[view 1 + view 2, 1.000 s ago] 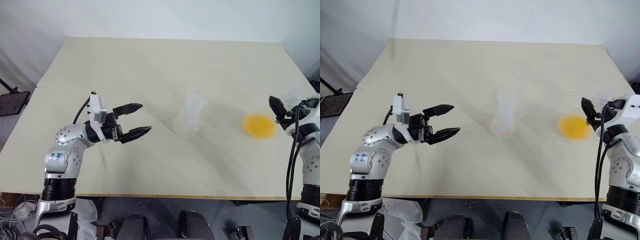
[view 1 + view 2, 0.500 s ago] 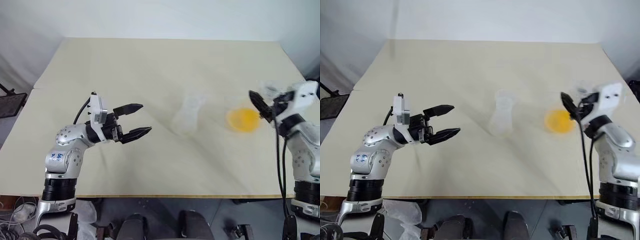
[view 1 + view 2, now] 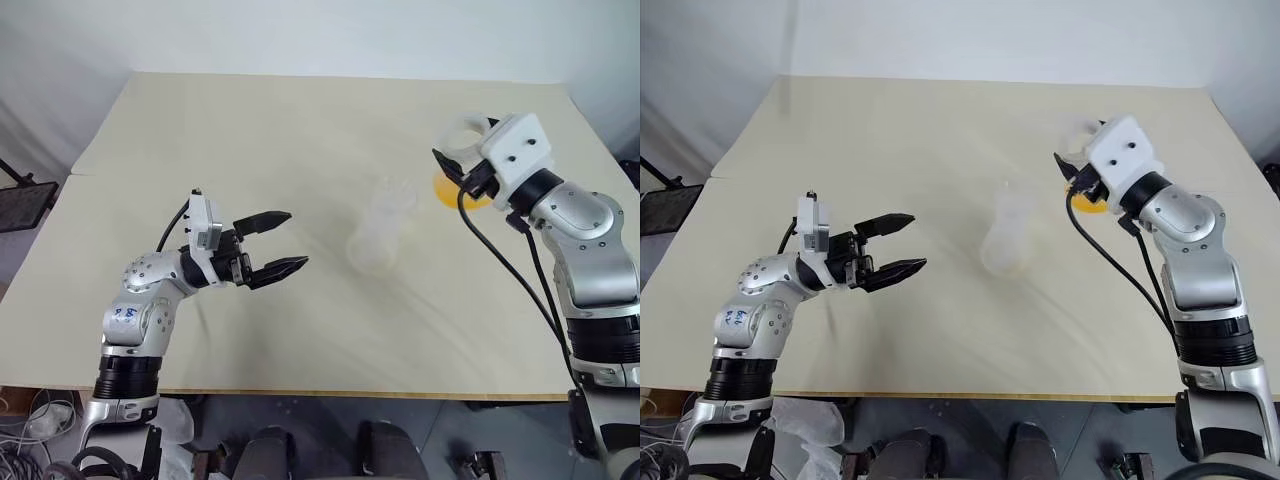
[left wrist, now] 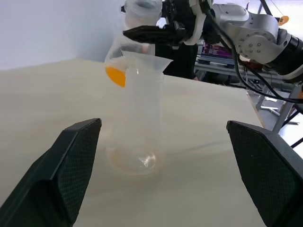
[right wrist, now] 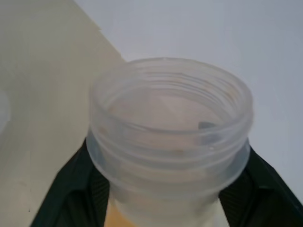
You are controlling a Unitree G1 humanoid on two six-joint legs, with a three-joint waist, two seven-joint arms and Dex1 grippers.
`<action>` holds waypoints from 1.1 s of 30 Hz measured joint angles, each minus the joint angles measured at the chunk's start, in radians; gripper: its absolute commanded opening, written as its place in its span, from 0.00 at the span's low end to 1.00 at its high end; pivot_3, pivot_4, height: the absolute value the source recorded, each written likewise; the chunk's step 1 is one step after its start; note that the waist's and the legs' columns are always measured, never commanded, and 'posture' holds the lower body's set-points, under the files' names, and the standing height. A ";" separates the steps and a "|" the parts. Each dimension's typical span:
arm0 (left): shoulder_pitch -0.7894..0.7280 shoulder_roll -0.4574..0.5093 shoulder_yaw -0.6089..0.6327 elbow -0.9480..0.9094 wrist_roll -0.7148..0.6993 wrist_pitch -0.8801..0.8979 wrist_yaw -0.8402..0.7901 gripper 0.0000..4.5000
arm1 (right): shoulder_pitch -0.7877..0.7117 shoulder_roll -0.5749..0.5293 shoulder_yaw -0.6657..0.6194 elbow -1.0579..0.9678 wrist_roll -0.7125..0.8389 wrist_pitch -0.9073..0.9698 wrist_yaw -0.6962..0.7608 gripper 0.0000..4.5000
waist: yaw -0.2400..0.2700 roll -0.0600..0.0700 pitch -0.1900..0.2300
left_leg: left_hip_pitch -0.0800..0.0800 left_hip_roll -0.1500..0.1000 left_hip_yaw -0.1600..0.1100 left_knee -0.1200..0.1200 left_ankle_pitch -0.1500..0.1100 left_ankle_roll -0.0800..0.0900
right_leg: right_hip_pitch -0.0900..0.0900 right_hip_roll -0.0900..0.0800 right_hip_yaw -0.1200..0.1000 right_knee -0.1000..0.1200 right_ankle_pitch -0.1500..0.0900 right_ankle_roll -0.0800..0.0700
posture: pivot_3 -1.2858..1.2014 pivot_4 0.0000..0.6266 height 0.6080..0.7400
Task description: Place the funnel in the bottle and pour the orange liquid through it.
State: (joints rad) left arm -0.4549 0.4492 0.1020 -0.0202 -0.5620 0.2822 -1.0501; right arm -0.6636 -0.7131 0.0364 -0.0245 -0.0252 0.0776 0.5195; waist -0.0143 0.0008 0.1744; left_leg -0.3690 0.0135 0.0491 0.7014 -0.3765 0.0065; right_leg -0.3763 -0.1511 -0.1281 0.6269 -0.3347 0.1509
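The funnel [image 4: 142, 62] sits in the top of the bottle [image 3: 378, 232]. Its wide rim rests on the narrow neck. The bottle is clear and stands upright on the bench [image 3: 300, 130], about in the middle and a bit toward the right edge. The bottom of the bottle looks almost empty.

The orange liquid [image 3: 447, 190] is in a clear flask [image 5: 170, 137] with a wide open mouth. The right gripper [image 3: 455, 170] has its fingers [image 4: 147, 33] closed tight around the neck of this flask. It holds the flask up in the air, above the bench and near the bottle, on the side of the right edge. In the left wrist view the flask hangs just behind the funnel and a little higher than its rim. The orange part shows beside the funnel. I cannot tell if the flask touches the funnel.

The left gripper [image 3: 275, 243] is over the bench toward the left edge, well apart from the bottle. Its two black fingers [image 3: 262, 218] are spread wide and hold nothing. They point toward the bottle.
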 measured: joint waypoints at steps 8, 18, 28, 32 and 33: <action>-0.001 -0.010 -0.005 0.003 0.001 -0.010 0.003 1.00 | -0.002 0.001 0.046 0.034 -0.174 -0.131 -0.044 0.56 | -0.014 0.000 0.000 | 0.000 0.000 -0.001 0.000 0.000 0.000 | 0.000 0.000 0.000 0.000 0.000 0.000 | 0.52 0.24 1.00; -0.005 -0.036 -0.017 0.032 0.008 -0.031 0.011 1.00 | -0.040 0.001 0.075 0.068 -0.348 -0.306 -0.107 0.56 | -0.014 0.000 0.000 | 0.000 0.000 -0.006 0.000 0.000 0.000 | 0.000 0.000 0.000 0.000 0.000 0.000 | 0.52 0.24 1.00; -0.005 -0.044 -0.026 0.032 0.009 -0.034 0.019 1.00 | -0.040 0.001 0.113 0.070 -0.417 -0.364 -0.108 0.56 | -0.015 0.000 0.000 | 0.000 0.000 -0.008 0.000 0.000 0.000 | 0.000 0.000 0.000 0.000 0.000 0.000 | 0.52 0.24 1.00; -0.005 -0.044 -0.027 0.032 0.009 -0.034 0.025 1.00 | -0.040 0.001 0.114 0.073 -0.463 -0.386 -0.131 0.56 | -0.015 0.000 0.000 | 0.000 0.000 -0.009 0.000 0.000 0.000 | 0.000 0.000 0.000 0.000 0.000 0.000 | 0.52 0.24 1.00; -0.005 -0.045 -0.027 0.032 0.009 -0.034 0.026 1.00 | -0.040 0.001 0.114 0.074 -0.476 -0.391 -0.138 0.56 | -0.015 0.000 0.000 | 0.000 0.000 -0.009 0.000 0.000 0.000 | 0.000 0.000 0.000 0.000 0.000 0.000 | 0.52 0.24 1.00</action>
State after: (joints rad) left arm -0.4601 0.4045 0.0749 0.0115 -0.5530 0.2484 -1.0239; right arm -0.7035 -0.7122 0.1501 0.0497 -0.5009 -0.3131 0.3818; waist -0.0294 0.0008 0.1744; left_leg -0.3691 0.0138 0.0405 0.7012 -0.3764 0.0064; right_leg -0.3763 -0.1511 -0.1283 0.6270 -0.3347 0.1509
